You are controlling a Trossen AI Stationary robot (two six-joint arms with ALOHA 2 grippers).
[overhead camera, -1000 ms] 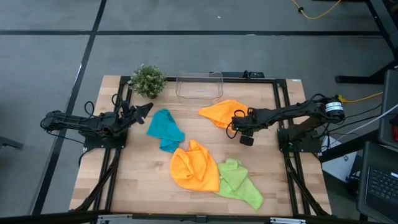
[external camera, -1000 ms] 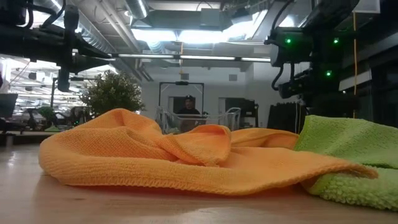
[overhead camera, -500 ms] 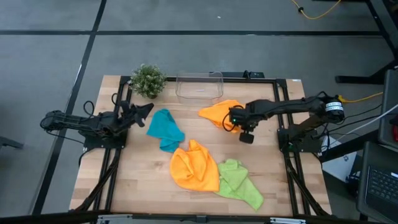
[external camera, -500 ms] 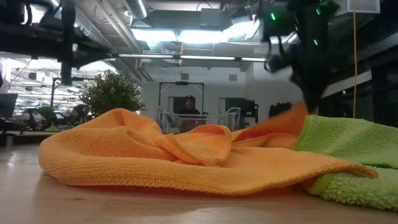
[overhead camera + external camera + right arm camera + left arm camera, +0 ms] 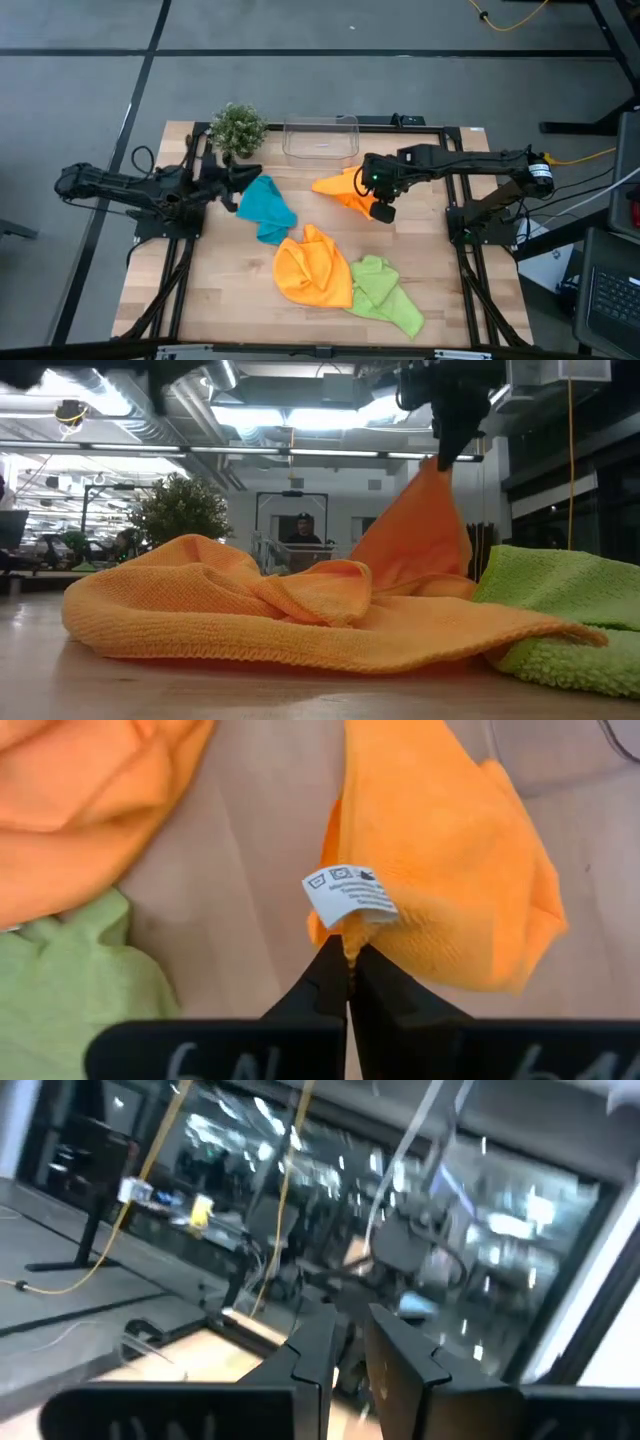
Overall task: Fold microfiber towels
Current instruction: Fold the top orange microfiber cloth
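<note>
My right gripper (image 5: 372, 186) is shut on an orange towel (image 5: 340, 188) at the table's far middle and holds it up in a peak (image 5: 425, 530). A second orange towel (image 5: 313, 268) lies crumpled near the front, with a lime green towel (image 5: 385, 292) against its right side. A teal towel (image 5: 268, 208) lies bunched at the centre left. My left gripper (image 5: 245, 178) hovers just left of the teal towel, pointing toward the table's right. Its fingers (image 5: 318, 1348) stand slightly apart, so it is open, with nothing between them. My right gripper pinches the orange towel's edge (image 5: 350, 948) between its two fingertips, right beside the white care label (image 5: 345, 892). The fingers come from above, slanting down. The towel hangs below them in a cone (image 5: 420, 540). Its lower end rests on the table.
A small potted plant (image 5: 238, 128) and a clear plastic tub (image 5: 320, 138) stand along the far edge. Bare wood shows at the near left (image 5: 220, 290) and along the right side (image 5: 430, 250). A person sits in the room beyond the table (image 5: 303, 532).
My right gripper has taken hold of the far orange towel and risen, shifting toward the table's left. The towel, flat before, is now drawn up into a peak. My left gripper has risen, tipped upward and rolled.
</note>
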